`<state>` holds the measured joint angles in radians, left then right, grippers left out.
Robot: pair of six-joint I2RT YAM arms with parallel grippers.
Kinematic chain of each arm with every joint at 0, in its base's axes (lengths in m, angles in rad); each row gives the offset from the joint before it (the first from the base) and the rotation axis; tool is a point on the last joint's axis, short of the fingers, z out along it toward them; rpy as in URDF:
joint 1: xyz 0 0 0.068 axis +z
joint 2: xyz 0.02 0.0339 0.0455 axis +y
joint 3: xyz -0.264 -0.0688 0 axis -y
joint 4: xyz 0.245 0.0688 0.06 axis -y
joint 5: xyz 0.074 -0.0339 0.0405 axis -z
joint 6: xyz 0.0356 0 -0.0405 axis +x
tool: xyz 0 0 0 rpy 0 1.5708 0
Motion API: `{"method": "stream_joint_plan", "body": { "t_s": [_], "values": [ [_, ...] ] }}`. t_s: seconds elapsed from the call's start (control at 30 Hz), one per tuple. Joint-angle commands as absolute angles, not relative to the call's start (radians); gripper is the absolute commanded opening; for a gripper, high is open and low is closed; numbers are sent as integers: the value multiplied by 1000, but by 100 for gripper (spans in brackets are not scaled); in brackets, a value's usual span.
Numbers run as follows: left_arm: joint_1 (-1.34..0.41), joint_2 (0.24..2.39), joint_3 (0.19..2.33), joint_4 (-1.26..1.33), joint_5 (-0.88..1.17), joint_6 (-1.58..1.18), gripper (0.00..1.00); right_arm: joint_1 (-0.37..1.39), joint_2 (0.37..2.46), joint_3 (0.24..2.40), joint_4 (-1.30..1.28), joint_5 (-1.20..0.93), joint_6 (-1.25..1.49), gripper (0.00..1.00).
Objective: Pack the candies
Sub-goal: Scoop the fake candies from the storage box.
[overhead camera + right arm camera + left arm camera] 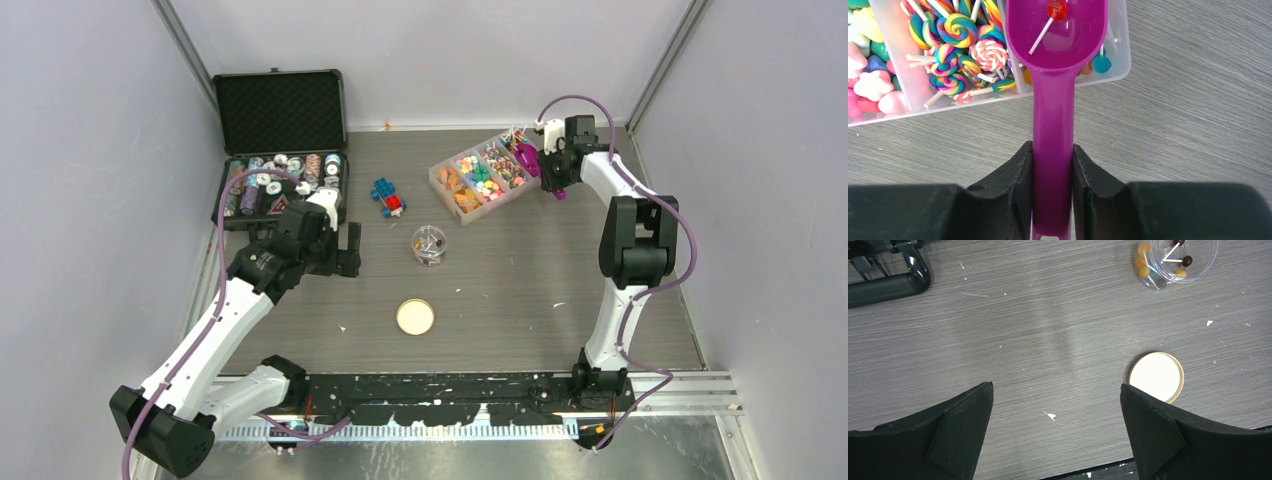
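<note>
The candies (480, 175) fill a clear divided tray (437, 178) at the back of the table; the right wrist view shows swirl lollipops (955, 30) in one compartment of it (1120, 60). My right gripper (556, 172) (1053, 147) is shut on the handle of a purple scoop (527, 160) (1053, 115), whose bowl hangs over the tray's end compartment with one red lollipop (1057, 10) in it. A small clear jar (430, 245) (1178, 257) holds a few lollipops mid-table. My left gripper (338, 260) (1055, 390) is open and empty, over bare table left of the jar.
A round white lid (415, 317) (1156, 376) lies in front of the jar. An open black case (285, 185) of poker chips stands back left, its handle (888, 282) in the left wrist view. A blue-and-red brick figure (388, 197) lies between case and tray.
</note>
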<state>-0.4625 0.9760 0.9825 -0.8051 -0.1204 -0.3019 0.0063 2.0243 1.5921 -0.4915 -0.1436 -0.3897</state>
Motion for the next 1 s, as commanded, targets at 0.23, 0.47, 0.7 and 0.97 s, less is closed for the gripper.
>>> {"method": "stream_joint_plan", "body": {
  "t_s": [0.23,0.47,0.7,0.97],
  "values": [
    [-466,971,988,-785,-139,-286,100,14,2009,1664,-607,-134,-379,0],
    [-465,974,988,-783,-136,-287,100,14,1997,1708,-781,-4,-353,0],
    [-465,974,988,-786,-137,-287,100,14,2013,1768,-861,35,-352,1],
    [-465,980,989,-784,-134,-287,100,14,2064,1824,-870,29,-350,1]
  ]
}}
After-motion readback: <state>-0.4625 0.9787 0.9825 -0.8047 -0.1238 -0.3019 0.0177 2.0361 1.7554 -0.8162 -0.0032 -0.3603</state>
